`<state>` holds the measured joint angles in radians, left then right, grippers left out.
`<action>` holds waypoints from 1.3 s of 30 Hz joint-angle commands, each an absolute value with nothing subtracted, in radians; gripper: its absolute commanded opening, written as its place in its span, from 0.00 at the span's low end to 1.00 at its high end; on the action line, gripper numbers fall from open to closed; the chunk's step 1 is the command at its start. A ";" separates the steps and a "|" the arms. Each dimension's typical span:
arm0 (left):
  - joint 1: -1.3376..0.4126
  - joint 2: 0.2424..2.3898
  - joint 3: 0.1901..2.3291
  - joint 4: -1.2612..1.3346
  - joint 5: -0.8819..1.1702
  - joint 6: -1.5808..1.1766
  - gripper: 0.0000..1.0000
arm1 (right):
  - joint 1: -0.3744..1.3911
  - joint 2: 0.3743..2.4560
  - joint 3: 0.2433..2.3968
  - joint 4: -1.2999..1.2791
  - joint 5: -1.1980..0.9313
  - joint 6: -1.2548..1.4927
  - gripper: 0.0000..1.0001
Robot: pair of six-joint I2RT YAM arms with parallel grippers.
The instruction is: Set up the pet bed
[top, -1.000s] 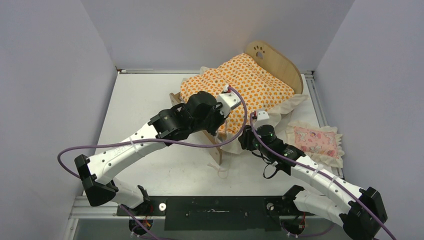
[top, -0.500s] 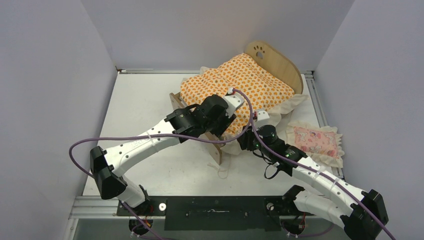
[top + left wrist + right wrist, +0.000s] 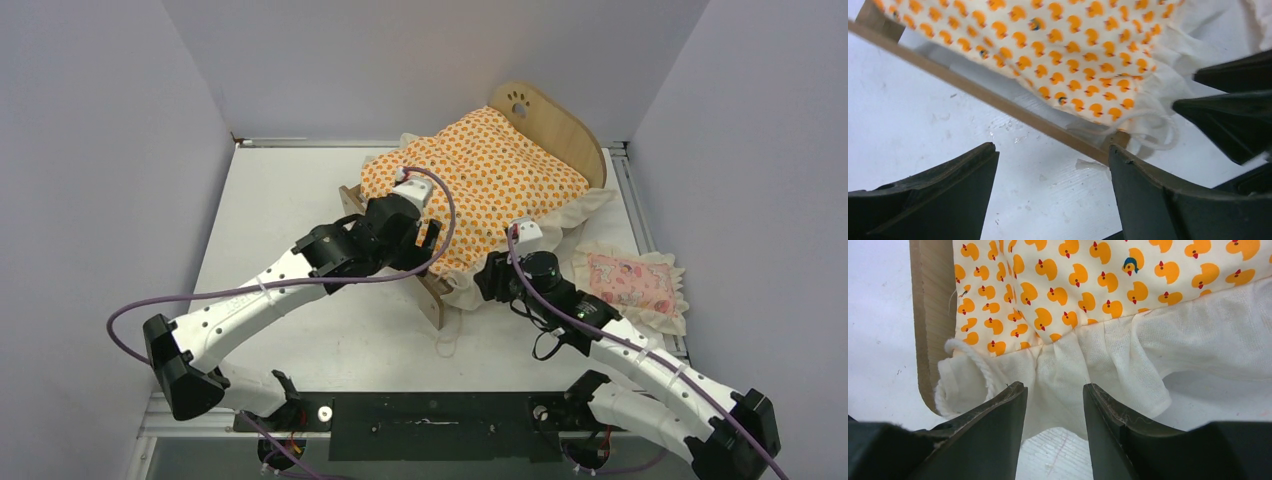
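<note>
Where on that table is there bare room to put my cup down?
Bare table lies far left, between the side wall and the pet bed; another patch sits near, between the left arm and right arm. The right side is crowded with mattress and pillow.

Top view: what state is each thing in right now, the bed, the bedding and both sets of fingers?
Pet bed: standing upright on the table.
Mattress: laid on the bed, frill hanging over the edges.
Pillow: flat on the table, off the bed.
Left fingers: open, holding nothing.
Right fingers: open, tips at the mattress frill.
</note>
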<state>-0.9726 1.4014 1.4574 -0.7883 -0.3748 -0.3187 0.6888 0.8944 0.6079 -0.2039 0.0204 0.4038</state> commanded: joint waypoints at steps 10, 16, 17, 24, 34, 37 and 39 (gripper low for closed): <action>-0.834 1.360 1.111 -0.483 -0.283 -0.653 0.71 | 0.729 0.774 0.539 -0.138 -0.084 0.412 0.46; -0.738 1.403 1.101 -0.445 -0.294 -0.591 0.30 | 0.844 0.772 0.474 -0.055 -0.059 0.375 0.47; -0.719 1.406 1.104 -0.444 -0.288 -0.568 0.26 | 0.867 0.781 0.464 -0.035 -0.054 0.365 0.48; -0.631 1.423 1.135 -0.410 -0.280 -0.375 0.12 | 0.942 0.910 0.371 0.211 -0.020 0.301 0.47; -0.558 1.386 1.168 -0.447 -0.189 -0.407 0.43 | 0.973 1.124 0.313 0.496 0.018 0.270 0.40; -0.555 1.318 1.143 -0.480 -0.214 -0.443 0.59 | 0.998 1.193 0.349 0.572 0.025 0.270 0.36; -0.552 1.283 1.131 -0.503 -0.224 -0.457 0.65 | 1.010 1.260 0.401 0.599 0.034 0.269 0.34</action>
<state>-0.5571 1.3937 1.1324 -0.4675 -0.2138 -0.4156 0.9867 1.1778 0.3187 0.4122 0.0086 0.2832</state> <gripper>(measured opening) 0.608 0.359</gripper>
